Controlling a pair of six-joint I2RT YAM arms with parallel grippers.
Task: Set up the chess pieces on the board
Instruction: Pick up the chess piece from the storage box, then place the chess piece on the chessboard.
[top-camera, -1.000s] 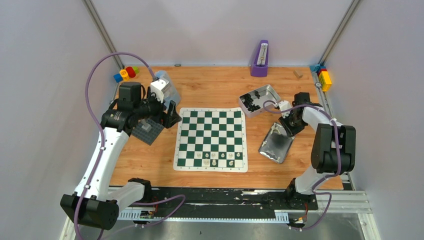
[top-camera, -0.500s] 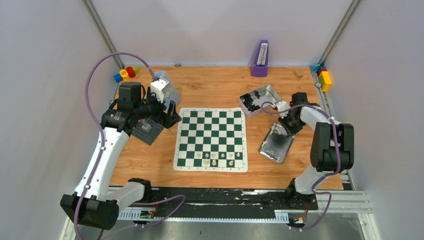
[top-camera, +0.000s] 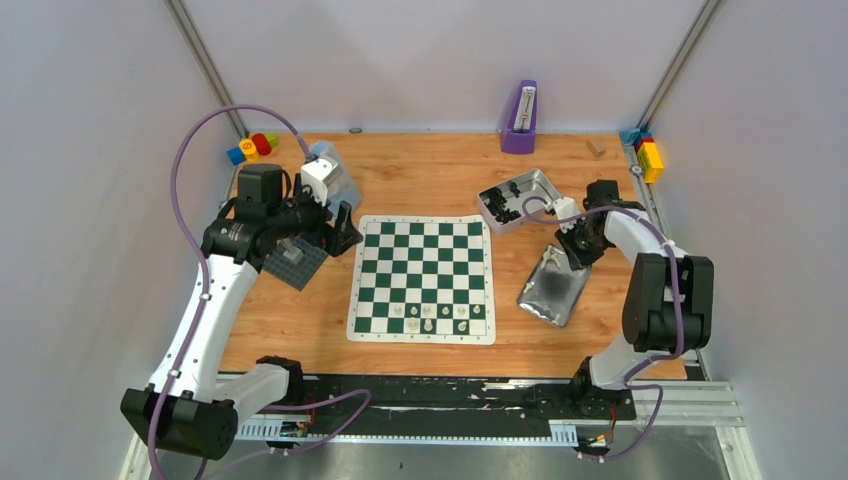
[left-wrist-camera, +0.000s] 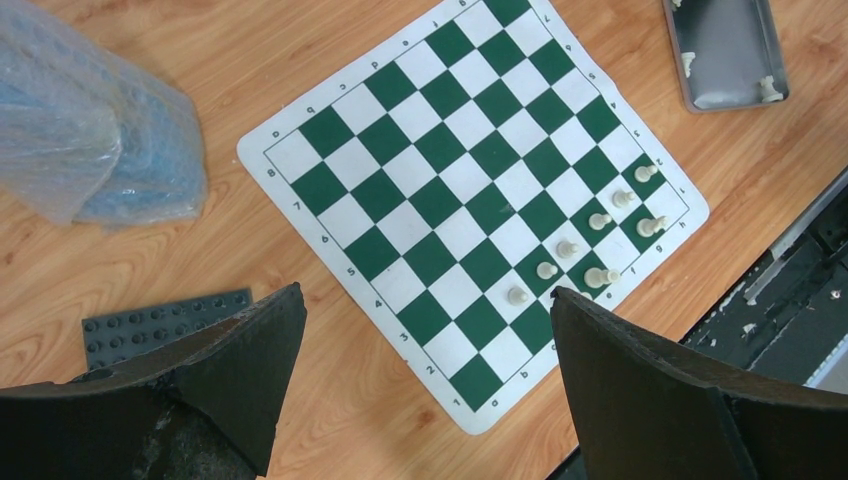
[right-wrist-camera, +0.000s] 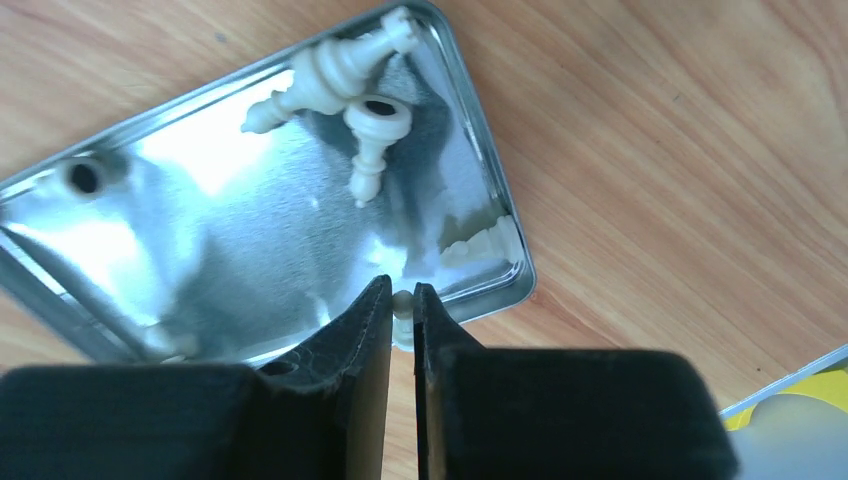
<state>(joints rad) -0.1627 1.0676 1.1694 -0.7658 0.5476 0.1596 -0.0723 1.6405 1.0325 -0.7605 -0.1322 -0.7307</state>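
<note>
1. The right tool (right-wrist-camera: 400, 292) is pinched nearly closed on a small cream piece (right-wrist-camera: 403, 312), just at the near rim of a shallow silver tray (right-wrist-camera: 250, 220).
2. In that tray, loose cream pieces (right-wrist-camera: 345, 65) lie on their sides: 2 touch near one corner and another rests against the side wall.
3. The tray sits tilted on the wooden counter (top-camera: 430, 180), just right of the board (top-camera: 420, 250) and apart from it.
4. The board lies flat at the middle of the counter, its green and white checks square to the arms.
5. The standing pieces (left-wrist-camera: 566, 248) are upright in the 2 rows nearest the arm bases; the other squares are bare.
6. The left tool (left-wrist-camera: 425, 300) hangs above the counter off the board's left edge, its fingers spread wide with nothing between them.
7. Below it lies a dark grey plate (top-camera: 295, 262), and a crumpled plastic bag (left-wrist-camera: 90, 140) sits beyond that.
8. An open tin (top-camera: 518, 198) of dark pieces stands behind the tray.
</note>
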